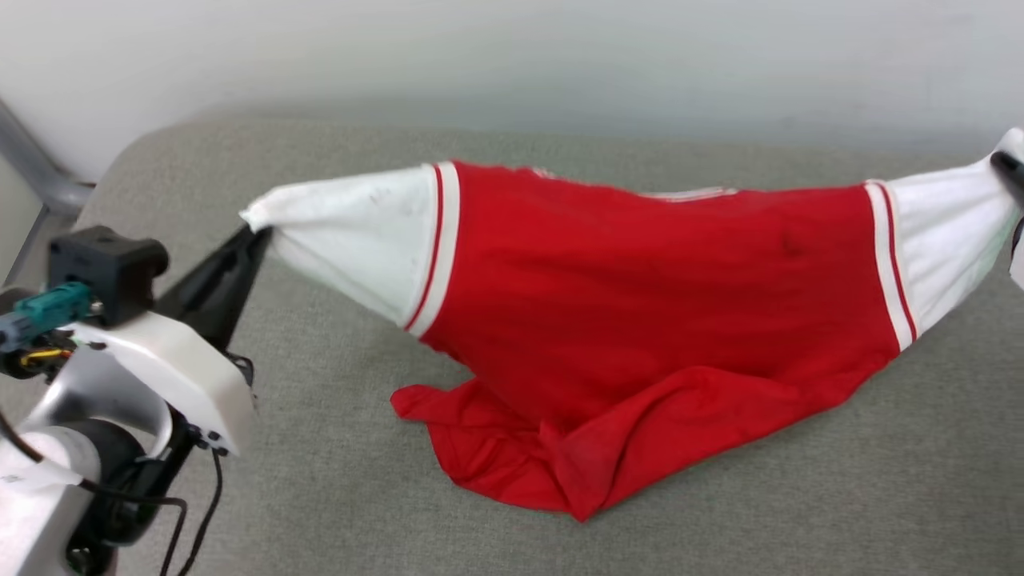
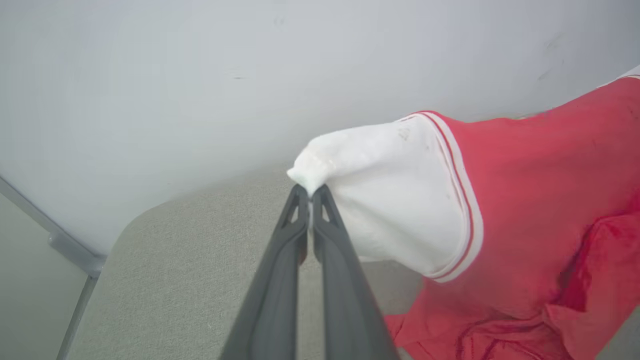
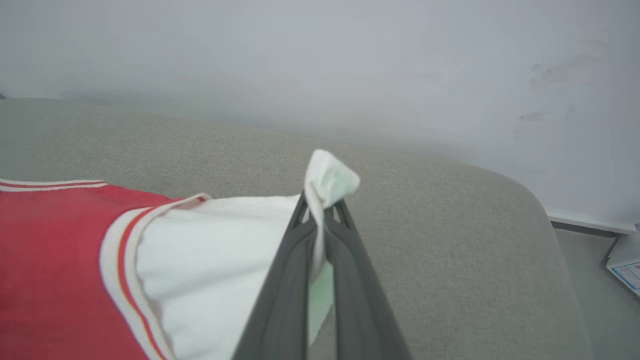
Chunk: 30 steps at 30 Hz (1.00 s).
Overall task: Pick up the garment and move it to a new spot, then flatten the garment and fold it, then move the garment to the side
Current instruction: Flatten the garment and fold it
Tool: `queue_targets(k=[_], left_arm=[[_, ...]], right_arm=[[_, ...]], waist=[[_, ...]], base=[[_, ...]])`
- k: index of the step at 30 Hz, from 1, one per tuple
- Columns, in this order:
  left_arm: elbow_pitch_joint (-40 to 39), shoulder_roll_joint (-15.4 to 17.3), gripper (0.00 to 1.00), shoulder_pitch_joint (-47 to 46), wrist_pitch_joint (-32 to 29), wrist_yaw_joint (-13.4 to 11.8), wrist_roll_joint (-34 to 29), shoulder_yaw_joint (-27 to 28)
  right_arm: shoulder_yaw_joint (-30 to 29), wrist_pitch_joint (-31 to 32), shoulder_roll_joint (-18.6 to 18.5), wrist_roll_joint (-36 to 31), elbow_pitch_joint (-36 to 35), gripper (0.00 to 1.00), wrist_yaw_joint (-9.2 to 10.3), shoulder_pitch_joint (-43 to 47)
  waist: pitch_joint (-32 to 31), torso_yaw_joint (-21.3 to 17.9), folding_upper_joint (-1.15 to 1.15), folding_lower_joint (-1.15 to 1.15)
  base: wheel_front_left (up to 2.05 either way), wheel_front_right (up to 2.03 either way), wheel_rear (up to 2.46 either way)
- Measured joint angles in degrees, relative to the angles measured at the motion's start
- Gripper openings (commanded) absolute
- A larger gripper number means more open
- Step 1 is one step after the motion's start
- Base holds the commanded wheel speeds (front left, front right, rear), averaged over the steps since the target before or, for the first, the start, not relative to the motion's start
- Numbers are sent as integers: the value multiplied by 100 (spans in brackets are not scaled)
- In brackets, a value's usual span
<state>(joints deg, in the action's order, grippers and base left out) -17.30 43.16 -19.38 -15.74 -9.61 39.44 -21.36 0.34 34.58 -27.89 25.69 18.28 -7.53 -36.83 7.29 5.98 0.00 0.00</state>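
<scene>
The garment (image 1: 640, 296), a red jersey with white sleeves and striped trim, hangs stretched between my two grippers above the grey surface (image 1: 336, 472). Its lower hem lies crumpled on the surface. My left gripper (image 1: 260, 234) is shut on the tip of one white sleeve; in the left wrist view the left gripper (image 2: 310, 192) pinches that sleeve (image 2: 395, 195). At the far right edge my right gripper (image 1: 1006, 164) is shut on the other sleeve; in the right wrist view the right gripper (image 3: 322, 207) clamps white cloth (image 3: 220, 260). No lettering shows on the face toward me.
The grey fabric-covered surface (image 3: 450, 240) has rounded far corners and ends close to a pale wall (image 1: 512, 56). A grey metal bar (image 1: 32, 172) runs along the wall at the left. A white box (image 3: 625, 262) sits on the floor beyond the right corner.
</scene>
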Motion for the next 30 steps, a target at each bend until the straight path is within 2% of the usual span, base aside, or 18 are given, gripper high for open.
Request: queue_targets(k=[4, 16, 24, 30], left_arm=[[-66, 69, 0, -51, 208, -101, -82, 208], [-118, 296, 0, -764, 684, -142, -281, 773], [255, 486, 0, -1442, 813, 116, -277, 993], [671, 700, 0, -2132, 829, 450, -237, 1099]], right_arm=[[-157, 54, -1, 52, -315, 0, 0, -4], [-538, 131, 48, 115, -1290, 0, 0, -430], [-709, -121, 215, 0, -1411, 0, 0, -1115], [-699, -509, 383, -165, -1005, 0, -1, -2064]], waist=[[-201, -113, 0, 0], [-510, -315, 0, 0], [-295, -340, 0, 0], [178, -370, 0, 1]], base=[[0, 0, 0], [0, 0, 0], [0, 0, 0], [0, 0, 0]])
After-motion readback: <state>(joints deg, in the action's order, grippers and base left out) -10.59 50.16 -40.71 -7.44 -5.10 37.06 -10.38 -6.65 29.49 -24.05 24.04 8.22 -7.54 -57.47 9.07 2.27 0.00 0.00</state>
